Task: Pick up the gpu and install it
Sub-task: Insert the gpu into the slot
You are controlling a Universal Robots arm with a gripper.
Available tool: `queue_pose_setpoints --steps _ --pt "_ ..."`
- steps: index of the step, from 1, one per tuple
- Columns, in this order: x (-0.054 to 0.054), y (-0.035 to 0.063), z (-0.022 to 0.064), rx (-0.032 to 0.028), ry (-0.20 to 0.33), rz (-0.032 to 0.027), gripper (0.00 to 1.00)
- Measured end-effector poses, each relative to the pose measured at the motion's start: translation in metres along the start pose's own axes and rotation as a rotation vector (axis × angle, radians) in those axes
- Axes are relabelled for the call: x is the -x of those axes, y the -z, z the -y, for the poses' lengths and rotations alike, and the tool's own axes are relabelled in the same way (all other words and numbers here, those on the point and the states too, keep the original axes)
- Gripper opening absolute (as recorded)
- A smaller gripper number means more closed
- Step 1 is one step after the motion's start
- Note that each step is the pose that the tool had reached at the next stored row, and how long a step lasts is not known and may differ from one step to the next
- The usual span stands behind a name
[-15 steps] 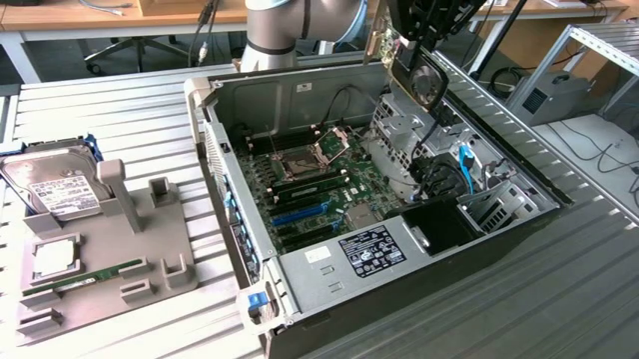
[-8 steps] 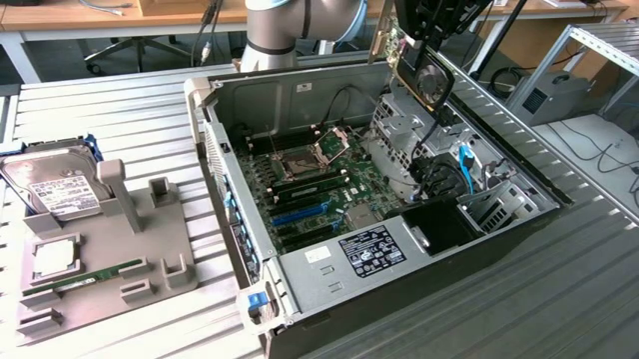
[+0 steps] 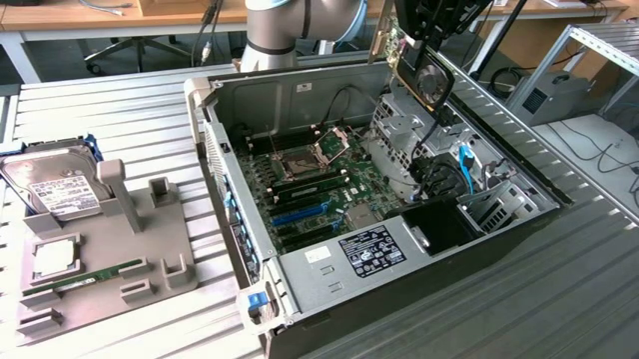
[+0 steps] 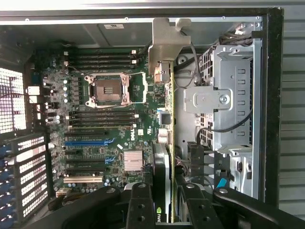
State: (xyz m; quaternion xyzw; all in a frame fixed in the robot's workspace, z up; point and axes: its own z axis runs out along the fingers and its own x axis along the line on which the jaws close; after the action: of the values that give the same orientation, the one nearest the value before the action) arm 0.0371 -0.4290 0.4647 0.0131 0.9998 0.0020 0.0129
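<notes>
The gripper [image 4: 164,193] is partly closed, its black fingers [image 4: 141,205] clamped on either side of the gpu [image 4: 163,162], which it holds edge-on. The card runs away from the fingers to its metal bracket [image 4: 167,47]. Beyond it lies the motherboard [image 4: 119,138] in the open computer case [image 3: 399,314]. The card hangs over the board's edge, just beside the silver drive cage [image 4: 228,95]. In the exterior view the card is above the case's far side, with its fan toward the camera. Well apart, on the exterior view's left, a grey tray [image 3: 150,239] carries a hard drive [image 3: 55,187] and a memory stick [image 3: 90,275].
</notes>
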Motion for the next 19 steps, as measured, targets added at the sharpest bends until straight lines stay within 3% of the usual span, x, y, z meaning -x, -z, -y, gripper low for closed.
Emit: queue_pose_setpoints --steps 5,9,12,19 --pt "0.0000 0.0000 0.0000 0.0010 0.046 -0.0002 0.27" --pt "0.0000 -0.0002 0.0000 0.0038 0.151 -0.0007 0.27" --pt "0.0000 -0.0004 0.0000 0.0066 0.262 -0.0012 0.27" --pt "0.0000 -0.0007 0.0000 0.0105 0.414 -0.0018 0.27"
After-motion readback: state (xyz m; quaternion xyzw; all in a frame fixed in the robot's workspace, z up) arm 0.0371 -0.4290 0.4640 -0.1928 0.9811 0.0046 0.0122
